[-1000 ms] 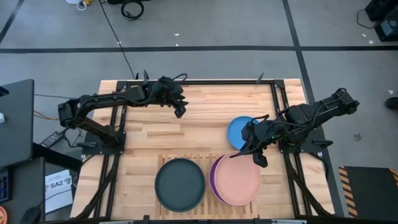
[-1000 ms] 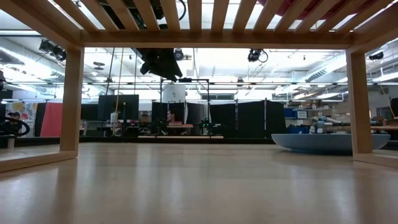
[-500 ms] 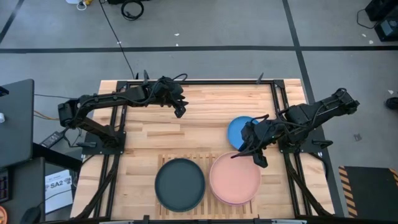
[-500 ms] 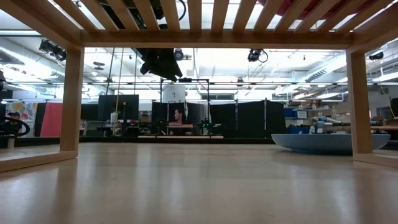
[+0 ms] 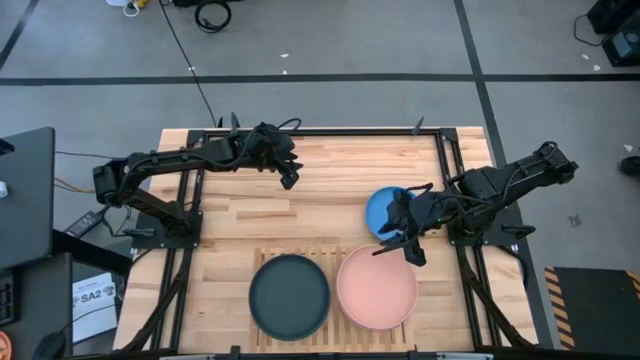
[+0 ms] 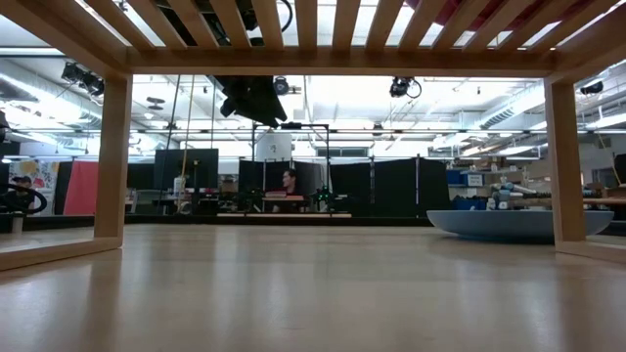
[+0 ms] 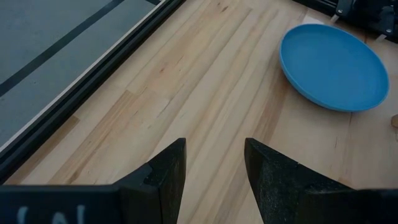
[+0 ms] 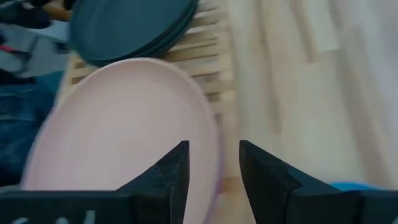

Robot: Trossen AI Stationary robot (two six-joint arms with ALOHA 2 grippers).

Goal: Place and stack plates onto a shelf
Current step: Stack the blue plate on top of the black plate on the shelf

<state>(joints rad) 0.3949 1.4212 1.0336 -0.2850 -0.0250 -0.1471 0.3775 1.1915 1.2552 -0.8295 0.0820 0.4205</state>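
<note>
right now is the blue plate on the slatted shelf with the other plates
No, the blue plate lies on the bare tabletop behind the shelf, under the right gripper.

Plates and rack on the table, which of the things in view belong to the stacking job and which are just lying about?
Belongs to the job:
- pink plate, on the rack
- dark grey plate, on the rack
- blue plate, on the table
- wooden rack
- right end effector, open, at the pink plate's edge
- left end effector, open, waiting

Just lying about:
- cable on the floor
- person in the background
</note>
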